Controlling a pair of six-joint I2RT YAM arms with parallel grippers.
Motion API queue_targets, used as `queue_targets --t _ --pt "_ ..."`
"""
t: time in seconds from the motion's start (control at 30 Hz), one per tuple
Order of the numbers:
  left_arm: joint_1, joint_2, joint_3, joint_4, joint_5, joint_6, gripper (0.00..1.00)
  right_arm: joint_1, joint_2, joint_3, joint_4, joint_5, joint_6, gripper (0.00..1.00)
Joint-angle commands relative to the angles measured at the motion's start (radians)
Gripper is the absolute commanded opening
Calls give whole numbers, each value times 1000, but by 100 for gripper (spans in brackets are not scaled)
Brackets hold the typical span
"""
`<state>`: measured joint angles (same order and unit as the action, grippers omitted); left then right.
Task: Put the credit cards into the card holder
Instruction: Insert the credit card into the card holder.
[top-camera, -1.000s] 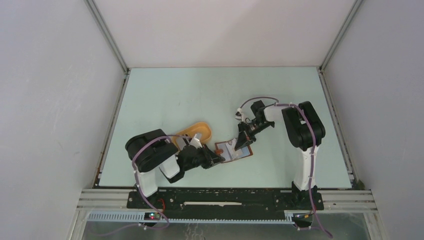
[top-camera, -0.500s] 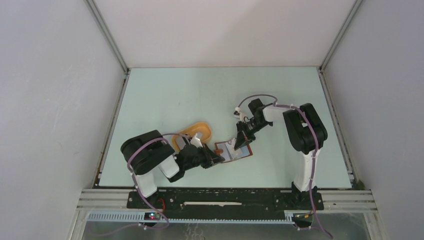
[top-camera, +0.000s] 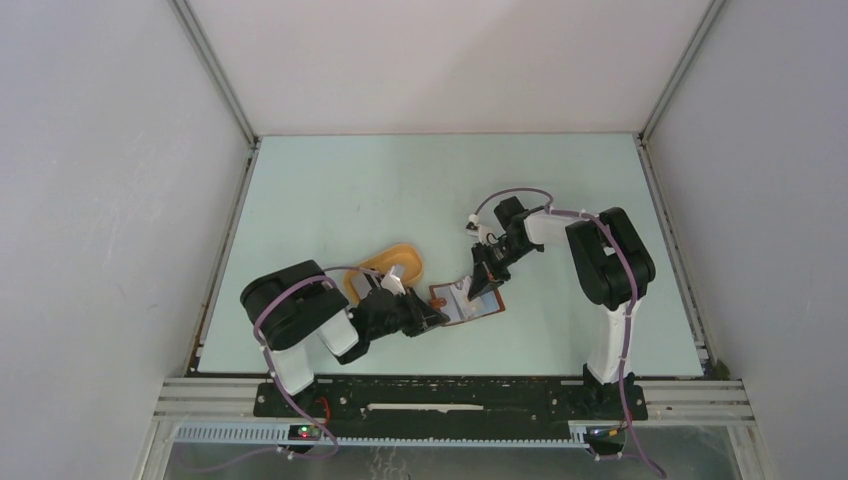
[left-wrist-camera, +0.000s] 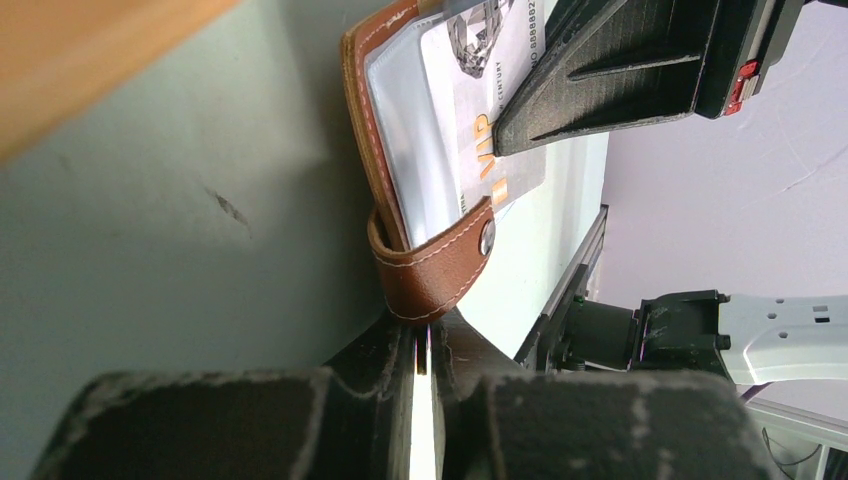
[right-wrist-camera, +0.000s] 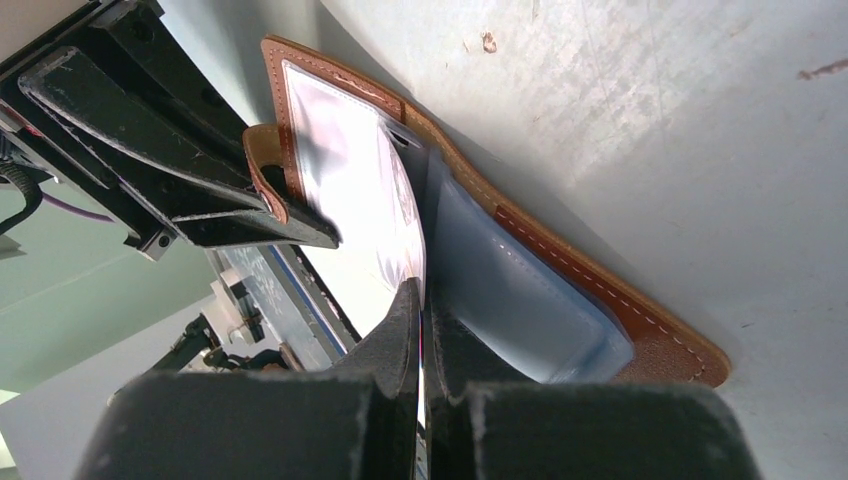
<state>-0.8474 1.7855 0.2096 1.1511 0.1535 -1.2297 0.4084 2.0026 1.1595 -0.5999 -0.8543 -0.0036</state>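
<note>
Top view: your left gripper (top-camera: 432, 318) gripped the card holder (top-camera: 468, 312), lower centre. Left wrist: the credit card (left-wrist-camera: 467, 105) lay lengthwise across its clear pocket, upper right. Right wrist: your right gripper (right-wrist-camera: 421, 325) pinched that card, with the pocket opening just above its fingertips.

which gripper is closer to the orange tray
Left. The left gripper is just right of the orange tray, pinching the strap of the card holder. The right gripper is farther right, over the holder's far side, shut on a credit card.

top view looks down from behind — both wrist views, close, face across the shared card holder (left-wrist-camera: 400, 150).
</note>
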Motion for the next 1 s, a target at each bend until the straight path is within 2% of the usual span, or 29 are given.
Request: queue_targets --t 0.0,0.5,0.97 --pt "-1 11 25 -83 -1 57 11 40 8 3 82 137 -24 0" --pt "-1 37 17 -46 -3 44 12 50 27 5 69 77 -21 1" --pt "1 38 -12 -23 -9 39 11 31 -32 0 54 214 -39 0"
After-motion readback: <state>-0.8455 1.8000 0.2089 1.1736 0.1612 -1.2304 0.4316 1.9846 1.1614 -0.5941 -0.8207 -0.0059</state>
